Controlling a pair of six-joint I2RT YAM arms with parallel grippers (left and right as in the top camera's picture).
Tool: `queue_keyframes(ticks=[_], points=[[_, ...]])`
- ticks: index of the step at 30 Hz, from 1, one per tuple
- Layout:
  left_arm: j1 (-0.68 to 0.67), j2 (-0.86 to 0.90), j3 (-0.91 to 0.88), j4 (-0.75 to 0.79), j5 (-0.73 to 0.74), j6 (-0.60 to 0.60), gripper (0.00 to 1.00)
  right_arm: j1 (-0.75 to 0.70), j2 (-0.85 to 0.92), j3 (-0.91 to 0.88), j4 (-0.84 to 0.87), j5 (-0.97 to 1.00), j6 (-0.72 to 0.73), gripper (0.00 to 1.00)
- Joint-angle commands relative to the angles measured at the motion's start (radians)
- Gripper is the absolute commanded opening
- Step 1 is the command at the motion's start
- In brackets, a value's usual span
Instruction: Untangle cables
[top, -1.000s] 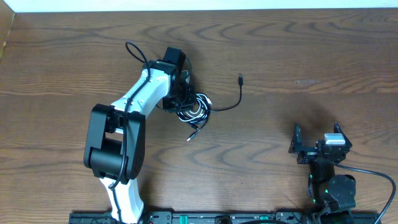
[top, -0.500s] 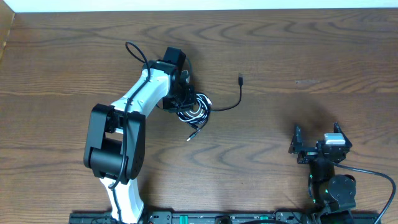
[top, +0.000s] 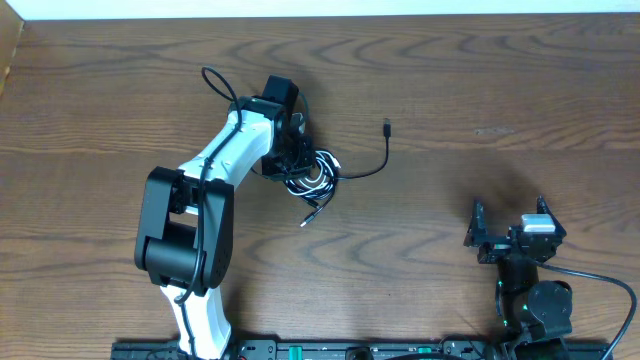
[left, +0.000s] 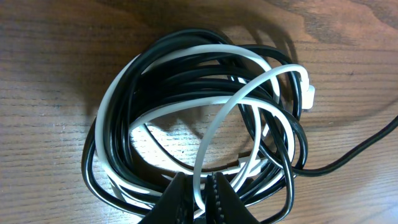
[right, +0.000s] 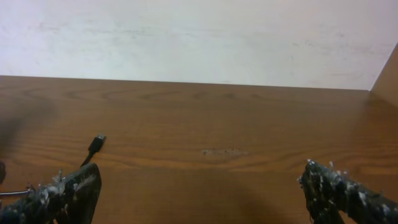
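The cables (top: 315, 172) lie in a tangled coil at the table's centre-left, black loops wound with a white one. My left gripper (top: 298, 160) is down on the coil's left side. In the left wrist view, that gripper (left: 200, 186) is shut on a strand of the white cable (left: 214, 124), which rises from between the fingers across the black loops (left: 186, 68). One black tail runs right to a plug (top: 387, 126), also seen in the right wrist view (right: 96, 144). A second plug end (top: 308, 218) points down-left. My right gripper (top: 510, 232) stands open and empty (right: 200, 176) near the front right.
The left arm's own thick black wire (top: 215, 82) loops out behind its wrist. A white wall (top: 300, 8) borders the table's far edge, and a brown box corner (top: 8, 50) shows at the far left.
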Motion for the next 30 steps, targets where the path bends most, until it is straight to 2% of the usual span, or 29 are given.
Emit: queue_keyframes(ticks=[1,30], points=[[-0.002,0.002,-0.008,-0.002,-0.010,0.013,0.13,0.006,-0.003,-0.001,-0.005,0.001,0.004,0.99],[-0.002,0.002,-0.008,-0.001,-0.010,0.013,0.13,0.006,-0.003,-0.001,-0.005,0.001,0.004,0.99]])
